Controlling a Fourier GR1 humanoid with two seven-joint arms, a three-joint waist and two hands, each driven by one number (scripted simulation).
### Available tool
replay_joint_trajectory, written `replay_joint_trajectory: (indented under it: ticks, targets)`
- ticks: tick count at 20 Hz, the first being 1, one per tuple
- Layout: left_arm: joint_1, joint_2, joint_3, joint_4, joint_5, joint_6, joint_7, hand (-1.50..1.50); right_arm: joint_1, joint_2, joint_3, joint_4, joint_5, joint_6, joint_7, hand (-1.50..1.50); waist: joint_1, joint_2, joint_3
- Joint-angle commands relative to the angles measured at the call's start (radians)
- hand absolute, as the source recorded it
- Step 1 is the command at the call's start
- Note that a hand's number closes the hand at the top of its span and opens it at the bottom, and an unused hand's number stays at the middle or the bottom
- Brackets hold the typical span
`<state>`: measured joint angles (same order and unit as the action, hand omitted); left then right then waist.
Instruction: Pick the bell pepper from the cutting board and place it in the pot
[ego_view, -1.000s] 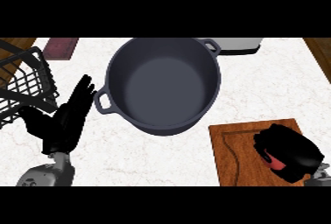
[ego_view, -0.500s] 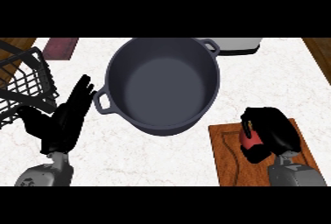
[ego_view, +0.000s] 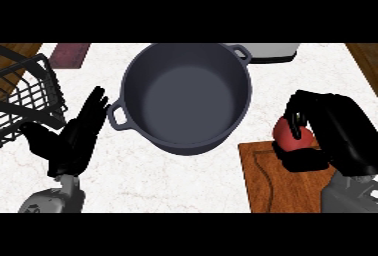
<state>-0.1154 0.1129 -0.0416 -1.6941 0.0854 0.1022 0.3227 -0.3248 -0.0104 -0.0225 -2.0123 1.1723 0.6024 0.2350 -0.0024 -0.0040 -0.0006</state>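
While curled, right hand (ego_view: 332, 131) fingers (ego_view: 297, 119) enclose bell pepper (ego_view: 289, 136).

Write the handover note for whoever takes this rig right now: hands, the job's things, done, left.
Right hand: curled round the red bell pepper, at the far edge of the cutting board.
Left hand: open, resting at the view's left, beside the pot's near handle.
Pot: mid-counter, nothing inside.
Done: pepper grasped.
Left: carry it over the pot, lower it in and release.
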Motion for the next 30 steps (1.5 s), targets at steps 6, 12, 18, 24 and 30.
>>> replay_joint_trajectory:
  ticks: [6,12,18,24,30]
  targets:
    - [-0.019,-0.023,-0.036,-0.006,-0.036,0.017,0.022,0.0,-0.375,0.01,0.043,-0.064,-0.233,0.047,0.253,1.5,0.016,0.002,0.0]
    - [-0.01,-0.017,-0.015,0.0,-0.024,-0.002,0.026,0.0,-0.547,0.01,0.076,0.095,-0.309,-0.011,0.412,1.5,0.012,0.003,0.0]
    - [-0.019,-0.021,-0.005,0.009,-0.012,-0.02,-0.007,0.0,-0.703,0.01,0.08,0.389,-0.299,-0.157,0.445,1.5,0.02,0.006,0.0]
    - [-0.05,-0.028,0.016,0.013,-0.022,0.004,0.013,0.0,-0.724,0.01,0.169,0.565,-0.336,-0.298,0.472,1.5,0.017,0.006,0.0]
    - [0.003,-0.021,-0.003,-0.013,-0.013,-0.033,0.009,0.0,-0.769,0.01,0.178,0.838,-0.288,-0.369,0.284,1.5,0.027,0.009,0.0]
